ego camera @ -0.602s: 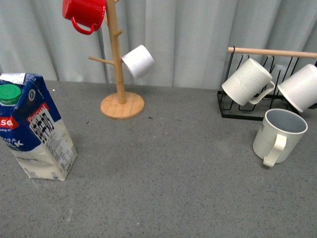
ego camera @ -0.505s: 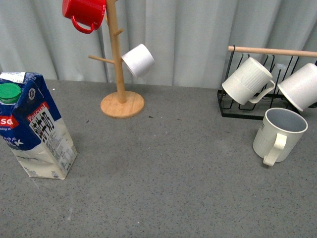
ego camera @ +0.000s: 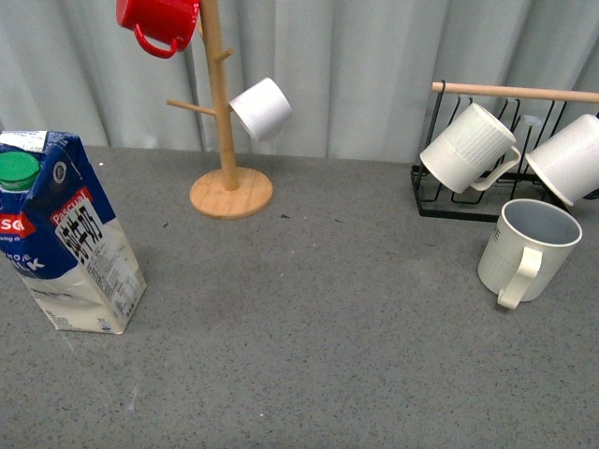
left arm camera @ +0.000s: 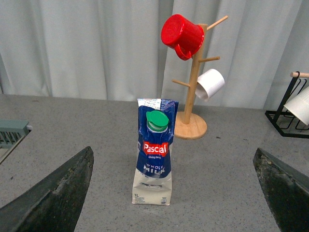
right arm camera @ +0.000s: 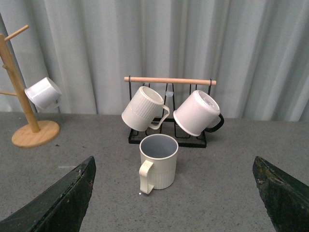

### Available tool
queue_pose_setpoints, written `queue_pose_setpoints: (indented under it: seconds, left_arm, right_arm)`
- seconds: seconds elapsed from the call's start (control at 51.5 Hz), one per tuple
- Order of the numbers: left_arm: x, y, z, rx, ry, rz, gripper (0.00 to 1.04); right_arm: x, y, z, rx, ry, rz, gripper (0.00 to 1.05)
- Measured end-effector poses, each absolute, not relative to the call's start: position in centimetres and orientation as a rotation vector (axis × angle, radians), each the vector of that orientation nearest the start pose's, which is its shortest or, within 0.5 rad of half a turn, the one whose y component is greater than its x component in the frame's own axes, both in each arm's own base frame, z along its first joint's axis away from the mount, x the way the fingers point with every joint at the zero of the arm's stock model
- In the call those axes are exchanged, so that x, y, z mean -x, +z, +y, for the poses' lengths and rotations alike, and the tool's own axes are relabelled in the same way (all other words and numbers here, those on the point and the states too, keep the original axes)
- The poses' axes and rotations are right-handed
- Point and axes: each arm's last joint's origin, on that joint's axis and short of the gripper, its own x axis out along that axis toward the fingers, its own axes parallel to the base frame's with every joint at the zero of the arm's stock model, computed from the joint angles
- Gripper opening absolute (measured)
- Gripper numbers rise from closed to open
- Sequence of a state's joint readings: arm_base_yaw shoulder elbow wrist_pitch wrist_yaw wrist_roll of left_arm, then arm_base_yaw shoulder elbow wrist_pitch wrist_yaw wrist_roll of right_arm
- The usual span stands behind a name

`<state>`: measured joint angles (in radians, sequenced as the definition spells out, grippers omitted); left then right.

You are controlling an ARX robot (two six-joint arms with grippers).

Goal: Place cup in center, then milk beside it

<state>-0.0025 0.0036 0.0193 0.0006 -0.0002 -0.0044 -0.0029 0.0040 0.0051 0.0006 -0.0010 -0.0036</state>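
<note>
While left fingers [left arm camera: 54, 192] and right fingers [right arm camera: 60, 197] gape empty, milk [left arm camera: 154, 162] reads "Pascal", "WHOLE MILK"

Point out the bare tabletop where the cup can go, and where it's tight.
The widest bare stretch is the table's middle, bordered by the milk on the left, the cup on the right and the mug tree behind. The near edge is bare too. Crowded at the right rear: the cup stands close to the rack.
</note>
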Motion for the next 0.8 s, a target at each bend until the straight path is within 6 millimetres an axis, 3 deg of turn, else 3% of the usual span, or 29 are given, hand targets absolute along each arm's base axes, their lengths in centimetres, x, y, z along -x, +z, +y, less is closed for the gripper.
queue_pose_setpoints:
  seconds: [0.797]
  left_arm:
    - [-9.67,16.98,-0.02,0.004,-0.002,-0.016,0.98]
  right_arm:
    - [-9.76,16.50,-0.03,0.004,-0.002,-0.002,0.95]
